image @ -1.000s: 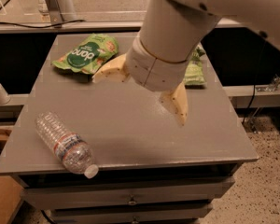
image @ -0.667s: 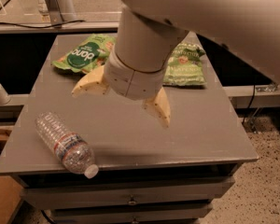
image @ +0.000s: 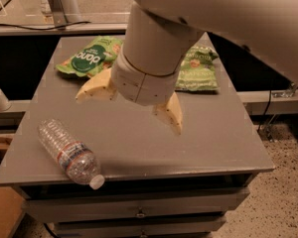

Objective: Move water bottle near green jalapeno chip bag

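1. Camera view: the white arm's gripper (image: 128,115) hangs over the middle of the flat grey tabletop (image: 223,133). Its two cream-coloured fingers (image: 170,114) are spread wide and pinch nothing.
2. The small, clear, ribbed plastic water bottle (image: 69,152), banded red, white and blue, lies on its side down and to the left of the gripper. It is apart from the gripper, near the table's front-left corner, and its white cap points at the front edge.
3. The crinkled olive-green jalapeno chip bag (image: 198,69) lies flat up and to the right of the gripper, partly hidden by the arm — well apart from the bottle.
4. A brighter green snack bag (image: 87,58) with a dark round logo lies up and to the left of the gripper.
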Motion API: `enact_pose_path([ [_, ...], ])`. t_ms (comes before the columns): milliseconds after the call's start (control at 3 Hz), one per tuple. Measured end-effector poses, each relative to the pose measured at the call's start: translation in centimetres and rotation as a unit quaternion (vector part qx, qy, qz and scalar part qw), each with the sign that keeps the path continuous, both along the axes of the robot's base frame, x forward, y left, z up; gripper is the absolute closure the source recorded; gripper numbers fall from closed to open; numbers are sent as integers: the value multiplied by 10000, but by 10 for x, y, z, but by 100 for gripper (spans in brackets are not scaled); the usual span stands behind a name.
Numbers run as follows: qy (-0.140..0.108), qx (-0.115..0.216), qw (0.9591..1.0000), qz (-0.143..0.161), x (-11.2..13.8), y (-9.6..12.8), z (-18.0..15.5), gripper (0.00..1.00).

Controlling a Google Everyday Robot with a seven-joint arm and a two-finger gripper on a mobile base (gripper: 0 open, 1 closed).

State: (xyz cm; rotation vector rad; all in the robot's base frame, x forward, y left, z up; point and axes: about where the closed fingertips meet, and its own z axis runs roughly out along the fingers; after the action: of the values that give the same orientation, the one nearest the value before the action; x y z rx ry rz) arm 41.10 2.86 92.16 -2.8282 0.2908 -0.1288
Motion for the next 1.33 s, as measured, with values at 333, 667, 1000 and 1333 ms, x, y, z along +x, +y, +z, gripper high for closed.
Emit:
enact_pose_path([
  [333,-253,-98,9985,466,-8,10,4,0],
  [667,-638,-190,9894,1293,-1,35,2,0],
  [1000,-944,-185,9750,2003,18,61,-7,0],
  [1333,-1077,-215,9598,2583,40,90,-20,0],
])
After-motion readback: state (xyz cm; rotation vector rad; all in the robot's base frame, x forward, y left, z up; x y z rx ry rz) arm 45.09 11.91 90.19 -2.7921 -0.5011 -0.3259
